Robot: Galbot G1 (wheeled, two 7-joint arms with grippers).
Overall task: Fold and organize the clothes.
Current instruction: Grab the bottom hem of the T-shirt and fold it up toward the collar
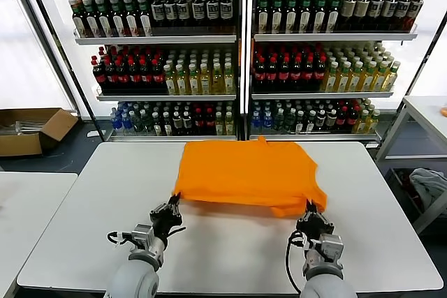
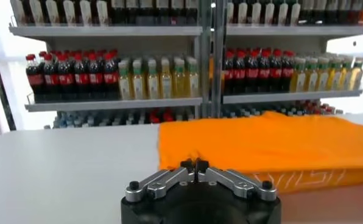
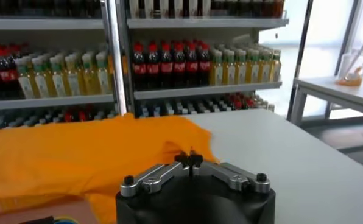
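T-shirt: orange, lies mid-worktop, near edge lifted off surface at both corners.
L end effector: clamped tight on near-left corner of shirt.
R end effector: clamped tight on near-right corner.
Worktop: white.
Bkgd: bottle shelves; cardboard box on floor, left.

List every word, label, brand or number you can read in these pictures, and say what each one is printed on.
None can be read for certain.
Orange T-shirt: white lettering on the lower layer near the near edge, mostly hidden and too faint to read.
Shelf bottles: labels too small to read.
Cardboard box: no print visible.
Both hands, left and right, bear no markings.
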